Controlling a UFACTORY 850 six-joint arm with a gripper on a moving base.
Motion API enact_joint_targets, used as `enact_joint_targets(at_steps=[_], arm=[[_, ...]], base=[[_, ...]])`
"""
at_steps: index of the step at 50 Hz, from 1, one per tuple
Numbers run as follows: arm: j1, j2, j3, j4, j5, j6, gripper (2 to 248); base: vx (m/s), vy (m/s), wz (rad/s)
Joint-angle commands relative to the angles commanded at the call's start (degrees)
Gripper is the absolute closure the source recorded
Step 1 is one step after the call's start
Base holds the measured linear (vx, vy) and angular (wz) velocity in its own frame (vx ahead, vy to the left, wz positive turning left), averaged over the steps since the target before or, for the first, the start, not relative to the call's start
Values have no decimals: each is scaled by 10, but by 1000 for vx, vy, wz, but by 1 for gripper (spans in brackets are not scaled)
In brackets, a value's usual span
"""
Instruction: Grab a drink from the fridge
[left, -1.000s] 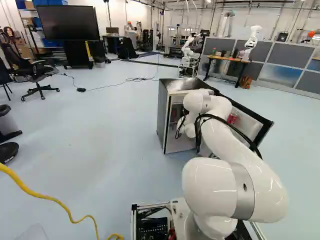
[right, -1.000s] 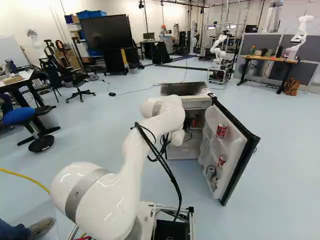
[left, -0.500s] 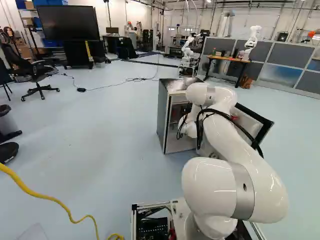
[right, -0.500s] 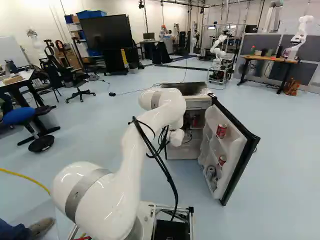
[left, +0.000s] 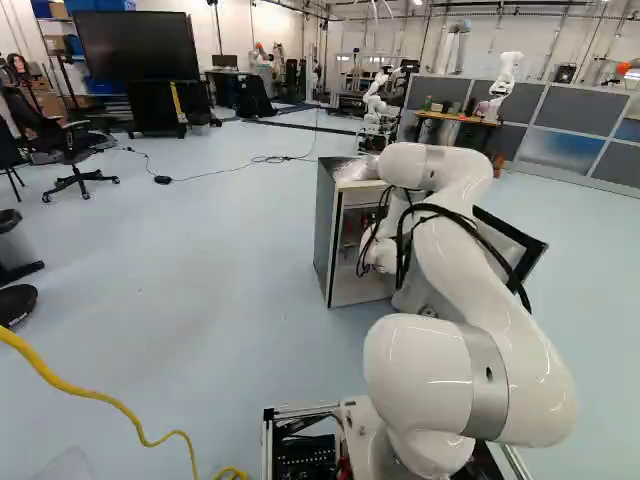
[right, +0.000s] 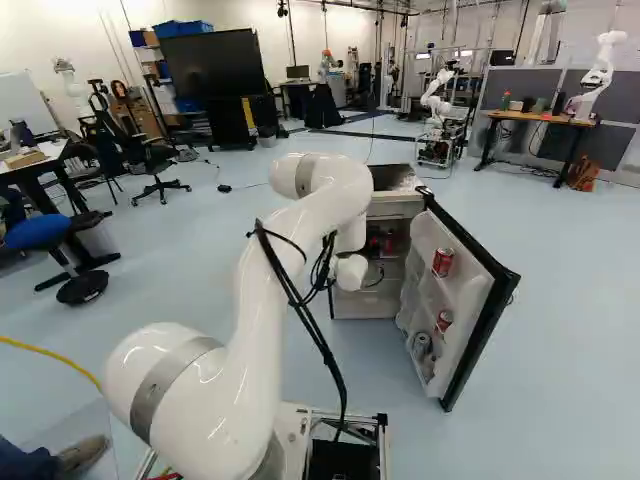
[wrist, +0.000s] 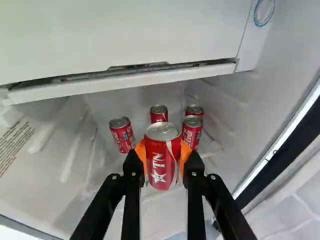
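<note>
Wrist view, pincer (wrist: 163, 152) clamped on 1 red drink can (wrist: 158, 175), orange pads (wrist: 141, 154) its width apart

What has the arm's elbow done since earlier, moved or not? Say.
Yes, upward: in the right base view, the arm's elbow stands higher against the fridge than before.

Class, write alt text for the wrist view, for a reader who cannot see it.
A robot's black tool holds a red drink can between its two orange pads, inside a white-walled fridge. Four more red cans stand farther in, behind the held one and to either side of it.
</note>
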Motion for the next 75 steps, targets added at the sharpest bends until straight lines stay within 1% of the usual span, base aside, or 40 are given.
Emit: enact_joint_targets(at_steps=[30,60,75], arm=[[-7,115,143,0,0,0,162],[-13,227,272,0,0,0,162],[-16,283,332,0,11,0,162]], base=[[0,0,0],[0,0,0],[0,0,0]])
